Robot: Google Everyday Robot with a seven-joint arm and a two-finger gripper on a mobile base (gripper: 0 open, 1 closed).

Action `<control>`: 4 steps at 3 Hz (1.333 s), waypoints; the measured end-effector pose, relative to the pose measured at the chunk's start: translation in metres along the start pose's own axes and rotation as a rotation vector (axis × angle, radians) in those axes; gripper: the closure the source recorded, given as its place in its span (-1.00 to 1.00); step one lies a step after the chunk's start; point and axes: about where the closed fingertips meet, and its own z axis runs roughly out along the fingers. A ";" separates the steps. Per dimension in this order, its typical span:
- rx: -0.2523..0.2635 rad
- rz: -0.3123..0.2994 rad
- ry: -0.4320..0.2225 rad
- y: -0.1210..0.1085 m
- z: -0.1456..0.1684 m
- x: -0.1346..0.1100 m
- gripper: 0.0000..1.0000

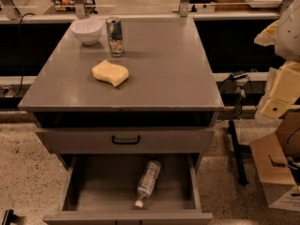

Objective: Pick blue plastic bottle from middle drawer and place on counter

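The blue plastic bottle [147, 178] lies on its side in the open middle drawer [93, 191], right of the tray's centre, with its white cap pointing to the drawer's front. The counter [164, 69] is the grey top of the cabinet above it. My gripper [275, 102] shows as pale cream parts at the right edge of the view. It hangs beside the cabinet above counter height, well to the right of and above the bottle, and touches nothing.
On the counter stand a white bowl [86, 30] and a shiny metal can [115, 35] at the back left, with a yellow sponge [110, 73] in front of them. A closed drawer front with a black handle [125, 139] sits above the open drawer. A cardboard box [276, 172] and a black stand [236, 149] are on the floor at the right.
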 end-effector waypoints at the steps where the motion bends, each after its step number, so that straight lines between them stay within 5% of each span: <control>1: 0.000 0.000 0.000 0.000 0.000 0.000 -1.00; 2: -0.038 -0.082 -0.006 0.013 0.028 -0.018 -1.00; 3: -0.069 -0.292 -0.055 0.051 0.065 -0.059 -1.00; 4: -0.082 -0.352 -0.049 0.057 0.075 -0.057 -1.00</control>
